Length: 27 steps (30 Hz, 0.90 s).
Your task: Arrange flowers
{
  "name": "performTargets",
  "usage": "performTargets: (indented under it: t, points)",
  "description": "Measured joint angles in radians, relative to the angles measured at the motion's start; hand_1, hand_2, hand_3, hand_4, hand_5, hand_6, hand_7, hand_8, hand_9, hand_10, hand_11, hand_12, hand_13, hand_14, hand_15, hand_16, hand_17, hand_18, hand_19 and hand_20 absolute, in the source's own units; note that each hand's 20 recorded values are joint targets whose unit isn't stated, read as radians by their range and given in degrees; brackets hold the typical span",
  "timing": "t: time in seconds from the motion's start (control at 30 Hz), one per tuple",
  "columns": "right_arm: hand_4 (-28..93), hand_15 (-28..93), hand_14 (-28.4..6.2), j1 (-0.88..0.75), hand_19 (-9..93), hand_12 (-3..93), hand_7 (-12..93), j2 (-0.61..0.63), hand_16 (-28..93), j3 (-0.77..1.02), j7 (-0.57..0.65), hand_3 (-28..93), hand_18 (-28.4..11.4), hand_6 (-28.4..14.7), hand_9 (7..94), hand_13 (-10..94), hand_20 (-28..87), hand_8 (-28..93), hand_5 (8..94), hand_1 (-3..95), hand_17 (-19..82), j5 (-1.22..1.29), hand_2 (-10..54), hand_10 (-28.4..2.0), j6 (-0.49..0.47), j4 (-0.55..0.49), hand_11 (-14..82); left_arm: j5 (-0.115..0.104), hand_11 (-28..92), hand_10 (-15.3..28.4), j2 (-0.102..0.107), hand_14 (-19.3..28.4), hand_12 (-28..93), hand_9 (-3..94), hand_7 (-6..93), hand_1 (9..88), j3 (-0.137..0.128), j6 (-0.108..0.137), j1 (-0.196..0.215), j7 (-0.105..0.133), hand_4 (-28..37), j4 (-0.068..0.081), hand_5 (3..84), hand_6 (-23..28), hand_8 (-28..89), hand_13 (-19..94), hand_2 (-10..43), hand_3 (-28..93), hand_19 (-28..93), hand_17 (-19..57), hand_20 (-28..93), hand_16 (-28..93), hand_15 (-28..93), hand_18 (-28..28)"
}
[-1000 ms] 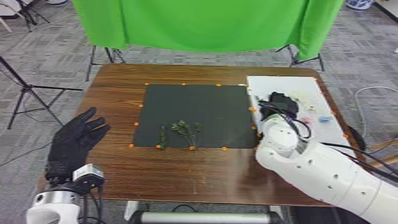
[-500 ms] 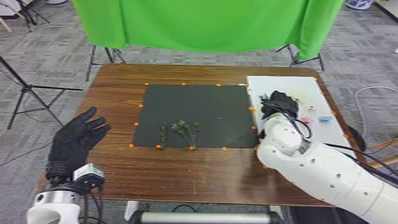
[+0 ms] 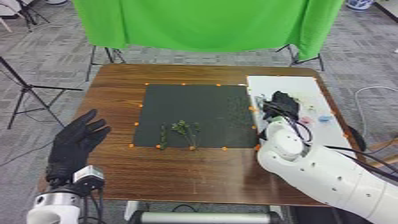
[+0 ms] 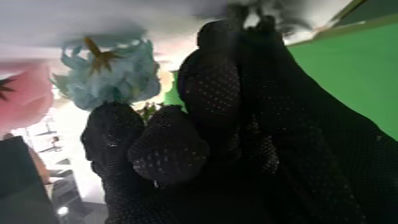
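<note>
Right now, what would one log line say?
right black-gloved hand: over white sheet | left black-gloved hand: open | green sprigs: on dark square mat | blue flower: on sheet

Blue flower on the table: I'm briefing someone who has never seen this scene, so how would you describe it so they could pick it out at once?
In the head view, find the brown table, then the white sheet along its right side. The blue flower lies near that sheet's right edge. Its colour sets it apart from the pink flower just to its left.

Thin green sprigs flat, stems toward desk's near edge; pink flower, pale blue flower side by side near right edge.
</note>
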Motion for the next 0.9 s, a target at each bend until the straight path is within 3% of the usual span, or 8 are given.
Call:
performTargets:
  t: [0.47, 0.73, 0.9]
  points:
    - [-28, 82, -8.1, 0.041, 93, 26.6, 29, 0.024, 19, 0.023, 0.007, 91, -26.4, -3.9, 85.7, 84, 66, 22, 88.0, 45.8, 52, -0.024, -9.5, -12.8, 0.047, -0.045, 53.2, 0.000, 31, 20.3, -0.001, 26.6, 10, 38.8, 16.3, 25.1, -0.003, 0.001, 0.011, -0.002, -21.5, -0.004, 40.9, 10.8, -10, 29, 6.3, 81, 60, -8.1, 2, -10, 56, 23.7]
    - [-28, 82, -8.4, 0.030, 93, 26.8, 29, 0.016, 19, 0.074, -0.006, 91, -26.6, -3.6, 86.0, 84, 66, 22, 88.2, 45.5, 52, -0.045, -9.5, -12.7, 0.035, -0.141, 53.0, 0.000, 31, 20.3, -0.001, 26.6, 10, 38.8, 16.3, 25.0, -0.010, 0.002, 0.017, -0.002, -21.4, -0.008, 40.9, 10.8, -10, 29, 6.5, 81, 60, -8.1, 2, -10, 56, 23.8]
    - [-28, 82, -8.6, -0.023, 93, 26.8, 29, -0.012, 19, 0.158, -0.027, 91, -26.8, -3.6, 86.1, 84, 66, 22, 88.2, 45.6, 52, -0.052, -9.5, -13.1, -0.020, -0.220, 53.0, 0.000, 31, 20.2, -0.001, 26.6, 10, 38.8, 16.3, 25.0, -0.012, 0.003, 0.020, -0.002, -21.3, -0.009, 40.9, 10.8, -10, 29, 6.5, 81, 60, -8.1, 2, -10, 56, 23.7]
